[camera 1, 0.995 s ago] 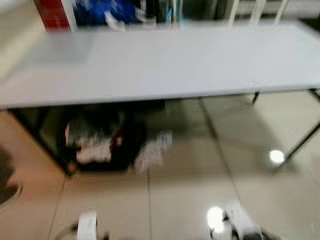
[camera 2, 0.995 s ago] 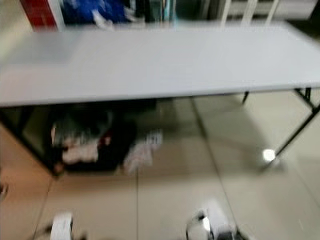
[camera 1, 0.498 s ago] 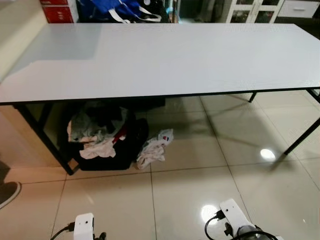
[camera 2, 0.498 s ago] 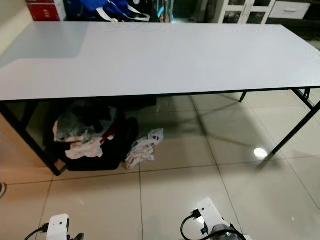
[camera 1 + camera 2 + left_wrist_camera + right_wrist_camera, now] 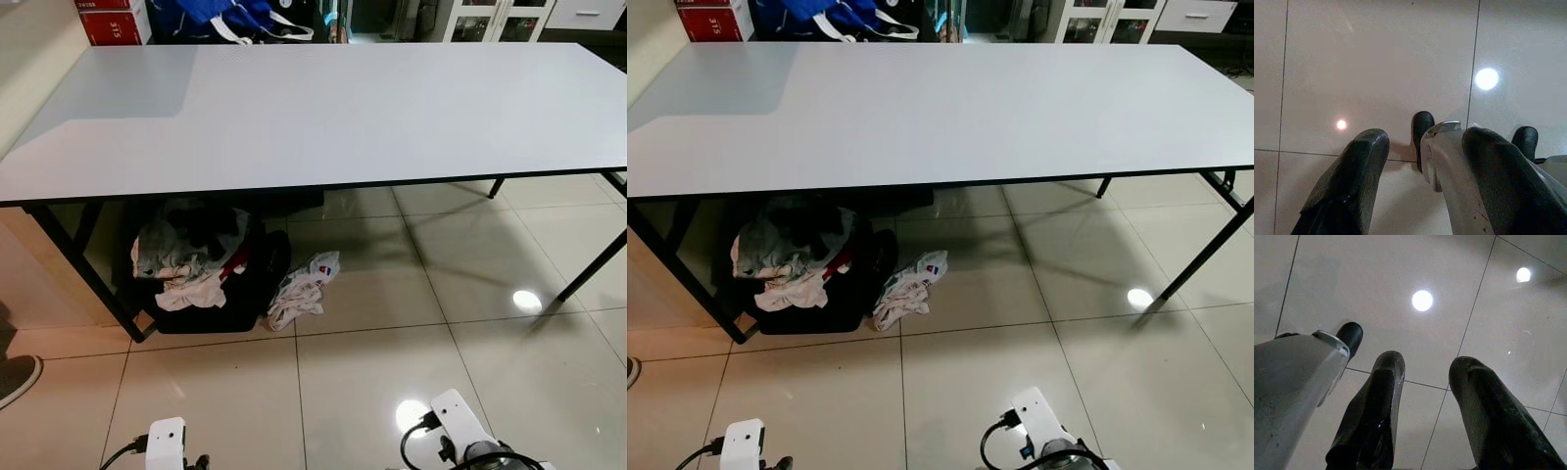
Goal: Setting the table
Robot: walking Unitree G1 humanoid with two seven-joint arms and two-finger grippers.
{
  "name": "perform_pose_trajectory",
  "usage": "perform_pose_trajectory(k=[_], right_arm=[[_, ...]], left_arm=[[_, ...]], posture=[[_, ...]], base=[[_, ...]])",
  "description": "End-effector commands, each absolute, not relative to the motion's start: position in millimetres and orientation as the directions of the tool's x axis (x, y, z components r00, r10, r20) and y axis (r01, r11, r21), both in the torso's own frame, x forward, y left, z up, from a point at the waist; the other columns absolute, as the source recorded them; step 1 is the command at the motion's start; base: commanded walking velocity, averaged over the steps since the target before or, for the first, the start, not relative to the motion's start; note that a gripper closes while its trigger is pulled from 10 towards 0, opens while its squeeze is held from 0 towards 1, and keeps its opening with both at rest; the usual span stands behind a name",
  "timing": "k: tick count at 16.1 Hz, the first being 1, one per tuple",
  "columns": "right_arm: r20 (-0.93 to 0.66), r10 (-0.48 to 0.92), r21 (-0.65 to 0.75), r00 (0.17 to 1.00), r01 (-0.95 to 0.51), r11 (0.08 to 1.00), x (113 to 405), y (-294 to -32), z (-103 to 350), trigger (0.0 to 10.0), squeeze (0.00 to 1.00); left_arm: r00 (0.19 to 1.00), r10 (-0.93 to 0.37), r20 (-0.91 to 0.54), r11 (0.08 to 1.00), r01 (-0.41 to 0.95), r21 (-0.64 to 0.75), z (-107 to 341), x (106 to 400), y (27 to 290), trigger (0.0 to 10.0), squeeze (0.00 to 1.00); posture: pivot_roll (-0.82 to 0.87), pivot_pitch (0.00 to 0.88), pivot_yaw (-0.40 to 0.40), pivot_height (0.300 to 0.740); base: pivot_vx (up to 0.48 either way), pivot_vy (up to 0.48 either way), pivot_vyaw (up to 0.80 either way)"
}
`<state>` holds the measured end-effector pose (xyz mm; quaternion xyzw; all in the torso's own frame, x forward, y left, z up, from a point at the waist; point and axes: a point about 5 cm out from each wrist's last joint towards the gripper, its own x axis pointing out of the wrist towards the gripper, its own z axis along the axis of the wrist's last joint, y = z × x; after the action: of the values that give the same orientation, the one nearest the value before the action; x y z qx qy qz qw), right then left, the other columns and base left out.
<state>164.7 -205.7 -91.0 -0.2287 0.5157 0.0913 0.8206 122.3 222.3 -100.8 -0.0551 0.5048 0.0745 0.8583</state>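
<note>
The long white table (image 5: 323, 108) stands ahead of and above both grippers, its top bare, so by my judgement no setting has begun and everything remains to be fetched. Under it sits a black basket of clothes (image 5: 201, 279) beside a crumpled cloth (image 5: 302, 292). The left gripper (image 5: 1420, 147) and right gripper (image 5: 1422, 382) hang over floor tiles (image 5: 970, 392), fingers apart, holding nothing.

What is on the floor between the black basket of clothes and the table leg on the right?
Head views: a crumpled white cloth lies beside the basket; then bare shiny tiles to the table leg.
</note>
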Motion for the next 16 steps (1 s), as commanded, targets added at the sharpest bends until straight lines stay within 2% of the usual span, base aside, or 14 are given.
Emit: perform_pose_trajectory(k=[1,12,16], right_arm=[[-0.885,-0.091,-0.288,0.456,-0.385,0.877,168.7,-205.8,-89.3,10.0,0.0],[-0.882,-0.094,-0.299,0.462,-0.393,0.87,174.6,-205.6,-86.9,10.0,0.0],[-0.886,-0.114,-0.308,0.45,-0.386,0.87,163.6,-218.4,-89.0,10.0,0.0]], left_arm=[[0.477,0.069,-0.876,0.987,-0.163,-0.011,-101.0,123.1,220.9,10.0,0.0],[0.484,0.077,-0.872,0.982,-0.188,-0.017,-100.3,123.7,222.6,10.0,0.0],[0.471,0.071,-0.879,0.981,-0.194,-0.024,-101.7,121.1,220.9,10.0,0.0]], posture=[[-0.11,0.018,0.006,0.74],[-0.08,0.047,-0.023,0.74],[-0.08,0.049,-0.029,0.74]], base=[[0.0,0.0,0.0],[0.0,0.0,0.0],[0.0,0.444,0.0]])
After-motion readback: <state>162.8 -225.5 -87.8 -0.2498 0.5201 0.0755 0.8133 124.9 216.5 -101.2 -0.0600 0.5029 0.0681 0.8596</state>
